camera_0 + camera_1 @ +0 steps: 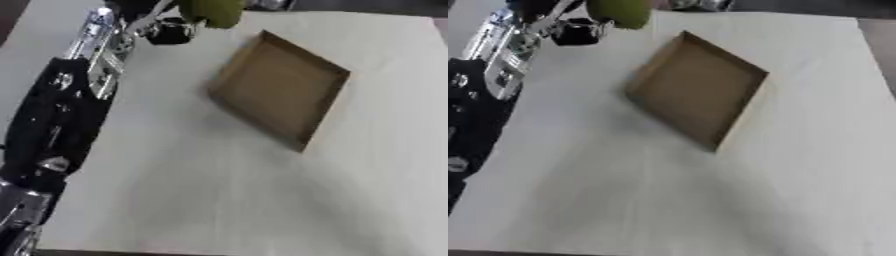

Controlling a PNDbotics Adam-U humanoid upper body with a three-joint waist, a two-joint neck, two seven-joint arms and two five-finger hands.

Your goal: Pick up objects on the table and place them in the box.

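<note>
1. Left hand [166, 27] at the table's [219, 200] far left, fingers curled round a green object [213, 11], held clear of the surface.
2. Box [278, 90] open, apparently empty, just right of the hand.
3. Step judged: carry phase; next, moving rightward over the box and releasing.
4. Right hand unseen.

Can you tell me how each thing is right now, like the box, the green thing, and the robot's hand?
box: open, nothing inside it, flat on the table, turned askew.
green object: held up by the left hand, off the table, beside the box.
left hand: curled round the green object.
table: light-coloured top.
</note>
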